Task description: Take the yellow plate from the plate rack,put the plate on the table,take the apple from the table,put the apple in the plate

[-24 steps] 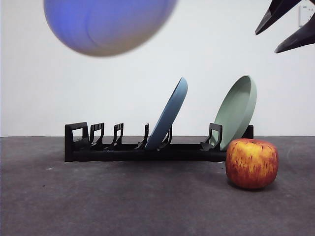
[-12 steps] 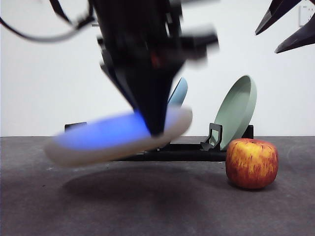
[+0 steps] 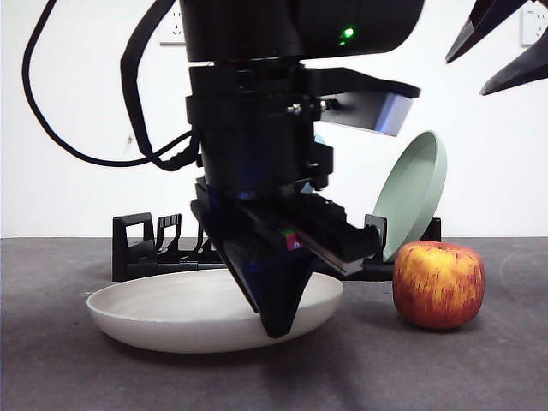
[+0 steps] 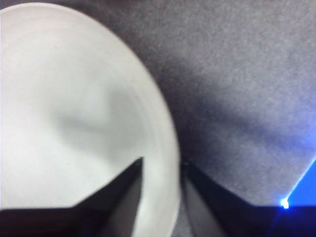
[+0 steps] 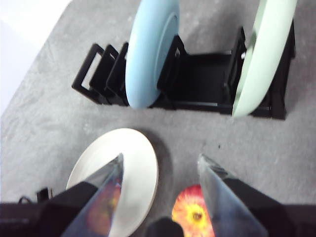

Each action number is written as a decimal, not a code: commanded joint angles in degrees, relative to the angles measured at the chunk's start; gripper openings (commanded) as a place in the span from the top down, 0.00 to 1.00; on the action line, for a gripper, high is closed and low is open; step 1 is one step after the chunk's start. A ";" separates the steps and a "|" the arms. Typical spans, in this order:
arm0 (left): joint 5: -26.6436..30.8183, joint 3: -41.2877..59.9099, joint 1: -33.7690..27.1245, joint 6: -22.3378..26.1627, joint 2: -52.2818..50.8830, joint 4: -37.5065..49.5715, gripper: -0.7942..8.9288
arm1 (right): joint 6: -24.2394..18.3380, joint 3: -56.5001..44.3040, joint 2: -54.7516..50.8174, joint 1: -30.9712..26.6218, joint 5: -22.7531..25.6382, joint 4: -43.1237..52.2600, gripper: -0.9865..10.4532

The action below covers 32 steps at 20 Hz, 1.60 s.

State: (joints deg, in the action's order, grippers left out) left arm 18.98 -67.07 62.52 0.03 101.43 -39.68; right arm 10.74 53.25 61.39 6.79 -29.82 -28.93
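The yellow plate [image 3: 171,308] is cream-coloured and lies flat on the table [image 3: 445,372], in front of the black plate rack [image 3: 137,248]. My left gripper [image 3: 278,325] reaches down over its right side. In the left wrist view my left gripper [image 4: 162,162] is opening around the plate's rim [image 4: 74,98], one jaw inside and one outside. The red and yellow apple [image 3: 438,284] stands on the table to the right of the plate, apart from it. My right gripper [image 3: 505,43] hangs open and empty high at the right. Its wrist view [image 5: 160,165] looks down on the plate [image 5: 133,153] and apple [image 5: 192,215].
A sage-green plate [image 3: 415,193] leans in the right end of the rack [image 5: 197,74]. A blue plate [image 5: 150,54] stands in a middle slot, mostly hidden behind my left arm in the front view. The rack's left slots hold nothing.
The left arm has brought the cream plate down from high above the rack to the table, where it now lies flat. The apple and the right gripper have not moved.
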 commanded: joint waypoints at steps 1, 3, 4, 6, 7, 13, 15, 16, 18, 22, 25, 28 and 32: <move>0.13 0.28 -0.35 -0.26 -0.79 0.11 0.57 | -1.92 0.26 0.11 0.63 0.17 -0.35 0.68; 0.24 0.26 -0.35 -0.52 -4.46 1.22 0.57 | -3.28 0.26 0.11 2.03 0.24 -0.68 0.67; 0.35 0.26 -0.37 -1.31 -7.63 1.68 0.57 | -3.78 0.26 0.13 3.21 1.33 -0.79 0.59; 0.68 0.26 -0.39 -2.10 -14.58 2.56 0.57 | -5.11 0.26 0.15 6.56 6.93 -1.70 0.46; 1.31 0.26 -0.50 -2.71 -18.29 2.82 0.57 | -6.25 0.28 0.37 8.37 9.60 -2.47 0.45; 7.56 0.26 -2.16 -3.04 -41.48 5.42 0.58 | -9.42 0.28 7.30 18.01 22.93 -6.08 0.44; 11.91 0.26 -2.32 -3.04 -47.52 5.33 0.58 | -10.43 0.28 11.74 19.41 25.75 -6.05 0.44; 14.34 0.26 -2.32 -3.04 -50.34 5.07 0.58 | -10.60 0.28 14.58 19.96 27.02 -6.01 0.44; 17.59 0.26 -2.32 -3.02 -54.62 4.44 0.58 | -10.67 0.28 20.11 20.31 27.15 -5.79 0.44; 20.59 0.26 -2.29 -3.02 -60.08 3.34 0.58 | -10.64 0.28 29.42 20.31 27.21 -3.74 0.44; 23.06 0.26 -2.29 -3.04 -61.90 2.01 0.58 | -9.66 0.28 32.24 20.31 27.21 -2.62 0.51; 24.65 0.26 -2.25 -3.04 -62.16 0.00 0.58 | -8.68 0.28 32.26 20.35 26.88 -2.75 0.87; 25.77 0.26 -2.25 -2.97 -62.14 -0.87 0.58 | -8.57 0.76 31.80 20.65 26.80 -3.34 0.92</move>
State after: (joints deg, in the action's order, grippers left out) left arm 44.49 -67.07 60.38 -2.63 39.35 -40.71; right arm 1.72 53.56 93.45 27.18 -2.94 -32.42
